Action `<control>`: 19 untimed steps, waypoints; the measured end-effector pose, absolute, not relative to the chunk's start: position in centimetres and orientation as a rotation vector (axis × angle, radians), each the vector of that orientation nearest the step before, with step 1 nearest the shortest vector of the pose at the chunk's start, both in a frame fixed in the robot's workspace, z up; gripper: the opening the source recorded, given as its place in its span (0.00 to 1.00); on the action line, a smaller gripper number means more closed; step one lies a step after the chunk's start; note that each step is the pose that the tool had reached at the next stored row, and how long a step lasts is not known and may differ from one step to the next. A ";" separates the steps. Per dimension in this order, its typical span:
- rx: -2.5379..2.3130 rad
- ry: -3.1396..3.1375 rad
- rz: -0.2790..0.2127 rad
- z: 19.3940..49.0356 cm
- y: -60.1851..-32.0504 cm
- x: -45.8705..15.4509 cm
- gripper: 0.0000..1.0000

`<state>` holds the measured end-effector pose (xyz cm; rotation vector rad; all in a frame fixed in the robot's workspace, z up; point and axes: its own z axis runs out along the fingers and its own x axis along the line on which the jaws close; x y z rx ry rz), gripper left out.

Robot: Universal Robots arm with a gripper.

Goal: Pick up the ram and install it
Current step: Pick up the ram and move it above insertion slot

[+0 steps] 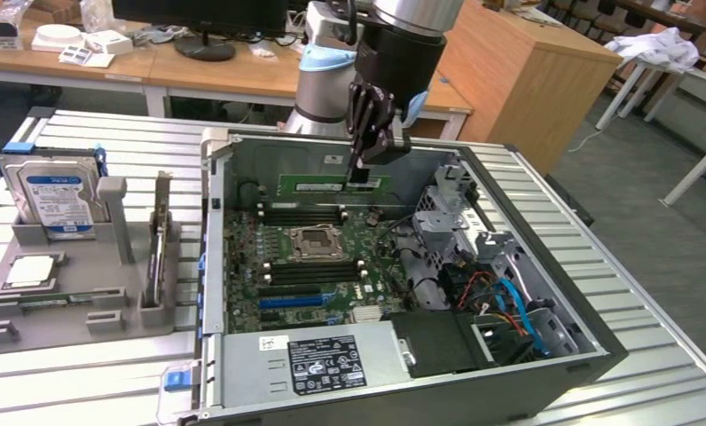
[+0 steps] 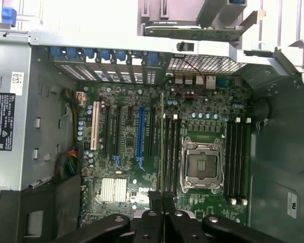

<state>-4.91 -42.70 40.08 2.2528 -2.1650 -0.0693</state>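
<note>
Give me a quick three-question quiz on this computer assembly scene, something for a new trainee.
1. True or false: the pincer is shut on the ram.
2. Multiple choice: where is the hard drive? A) in the pincer. B) standing in the grey holder at the exterior view's left. C) on the floor.
3. Fill in: the ram is held above the green ____ inside the open case.

Key: 1 true; 2 B; 3 motherboard.
</note>
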 end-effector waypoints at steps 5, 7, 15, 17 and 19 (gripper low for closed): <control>2.253 -2.165 -0.069 40.1 -42.5 -4.9 0.12; 2.253 -2.165 -0.069 40.1 -42.5 -4.9 0.12; 2.253 -2.165 -0.069 39.7 -42.5 -4.9 0.12; 2.253 -2.166 -0.069 39.5 -42.5 -4.9 0.12; 2.252 -2.166 -0.069 39.3 -42.5 -4.9 0.12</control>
